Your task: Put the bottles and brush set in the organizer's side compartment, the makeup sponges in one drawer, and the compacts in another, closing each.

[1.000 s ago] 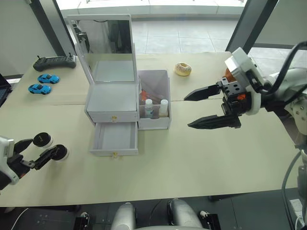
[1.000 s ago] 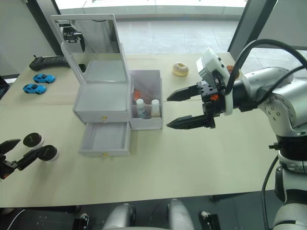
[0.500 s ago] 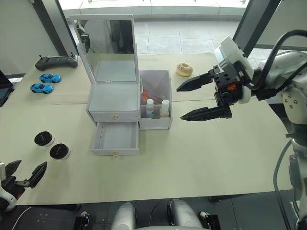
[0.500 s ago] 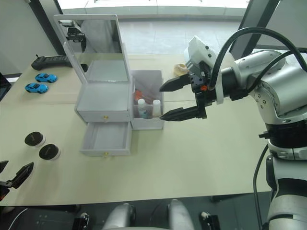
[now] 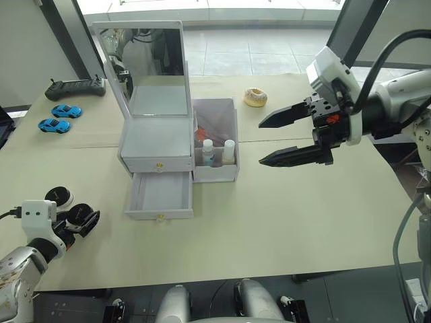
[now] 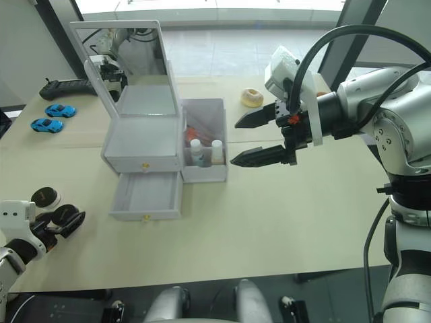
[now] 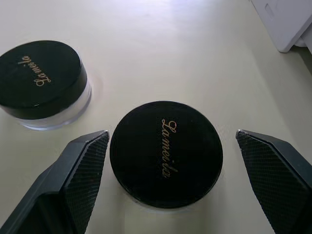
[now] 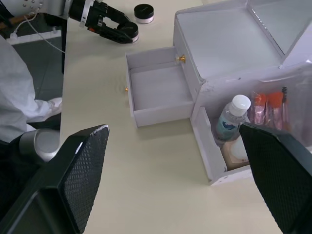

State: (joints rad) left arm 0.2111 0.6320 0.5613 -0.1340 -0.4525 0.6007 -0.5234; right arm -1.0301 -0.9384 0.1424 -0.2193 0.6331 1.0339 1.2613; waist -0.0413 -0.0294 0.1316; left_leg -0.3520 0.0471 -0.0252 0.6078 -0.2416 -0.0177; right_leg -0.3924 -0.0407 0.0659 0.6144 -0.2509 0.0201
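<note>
We read "Lameila" in gold script on the black lids of both compacts [image 7: 165, 153], centre and upper left [image 7: 41, 78].

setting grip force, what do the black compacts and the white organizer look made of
Compacts: probably hard plastic; smooth, faintly glossy black lids with gold script, the far one on a clear, frosted-looking base. Organizer: seemingly matte white plastic with small gold knobs; its side bin looks translucent, the bottles showing through.

The table [image 5: 269, 222] is viewed from above and forward by both head cameras, which share the organizer [image 5: 158, 145]. The two compacts [image 7: 165, 153] are viewed at close range by the left wrist camera. The organizer and compacts are viewed from farther off by the right wrist camera.
</note>
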